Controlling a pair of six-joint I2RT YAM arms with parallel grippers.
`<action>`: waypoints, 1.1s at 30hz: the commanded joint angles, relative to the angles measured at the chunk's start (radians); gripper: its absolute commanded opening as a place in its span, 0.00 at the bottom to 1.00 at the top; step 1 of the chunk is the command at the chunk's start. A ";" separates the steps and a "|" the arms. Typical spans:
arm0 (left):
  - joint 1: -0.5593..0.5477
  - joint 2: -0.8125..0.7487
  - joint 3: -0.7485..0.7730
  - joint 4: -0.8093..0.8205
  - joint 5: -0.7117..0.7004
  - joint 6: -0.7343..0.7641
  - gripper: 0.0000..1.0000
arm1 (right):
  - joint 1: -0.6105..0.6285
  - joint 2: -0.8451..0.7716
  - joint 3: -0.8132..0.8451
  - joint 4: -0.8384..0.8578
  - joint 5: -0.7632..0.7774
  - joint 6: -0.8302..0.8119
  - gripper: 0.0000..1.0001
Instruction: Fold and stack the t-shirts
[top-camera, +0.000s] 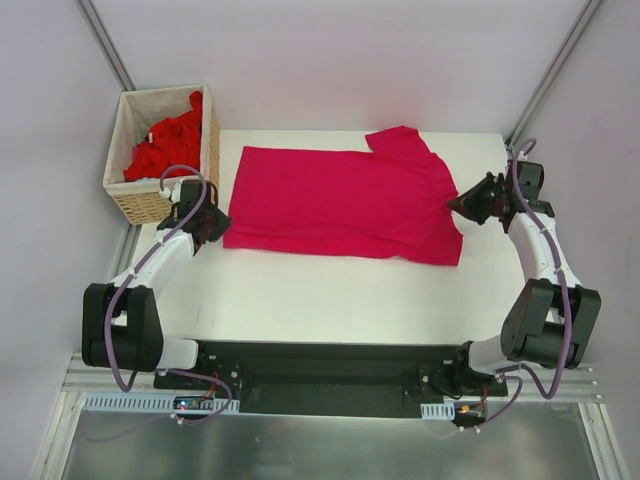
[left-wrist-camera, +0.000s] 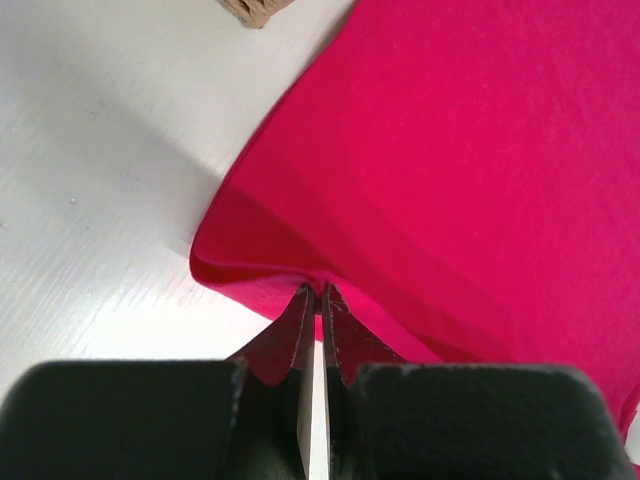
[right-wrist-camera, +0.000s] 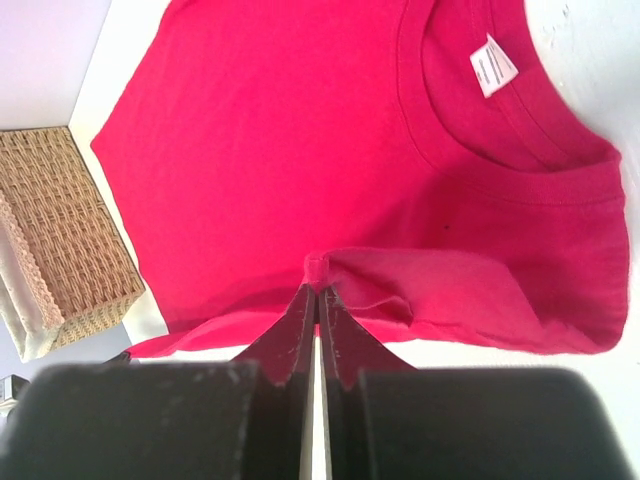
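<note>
White table (top-camera: 330, 290) is carrying the magenta t-shirt (top-camera: 340, 200), which is partly lifted at its near side, with its long axis running left to right, hem toward the left arm and collar toward the right. The left gripper (left-wrist-camera: 318, 295) is clamping the near hem corner. The right gripper (right-wrist-camera: 318, 292) is pinching a cloth fold by the near shoulder, possibly the sleeve. Brighter red t-shirts (top-camera: 165, 145) are sitting in the wicker basket (top-camera: 135, 203).

bright even light, glare on the table (left-wrist-camera: 100, 200), soft shadow beside the t-shirt (left-wrist-camera: 480, 150).
</note>
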 joint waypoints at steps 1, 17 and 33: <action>0.012 0.019 0.057 0.021 -0.006 0.018 0.00 | 0.011 0.010 0.078 0.030 0.002 0.008 0.01; 0.012 0.062 0.096 0.026 0.009 0.023 0.00 | 0.022 0.089 0.159 0.022 0.008 0.005 0.01; 0.012 0.153 0.171 0.027 0.023 0.024 0.00 | 0.022 0.145 0.204 0.034 0.025 0.008 0.01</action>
